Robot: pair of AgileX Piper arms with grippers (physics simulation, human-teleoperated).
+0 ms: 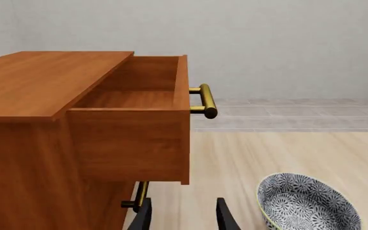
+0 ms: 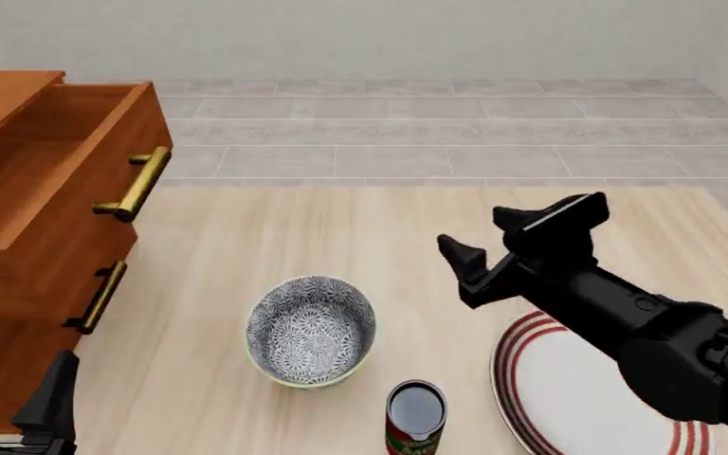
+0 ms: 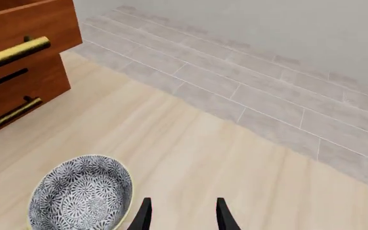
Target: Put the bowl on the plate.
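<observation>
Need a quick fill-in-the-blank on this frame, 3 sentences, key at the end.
1. The bowl sits on the table, to the ____ of the plate in the front view.
2. The top drawer of the wooden cabinet is ____.
3. The right gripper is open and holds ____.

Missing words: left; open; nothing

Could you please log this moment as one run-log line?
bowl: on table, ungrasped | plate: bare | right gripper: open, raised | left gripper: open
</observation>
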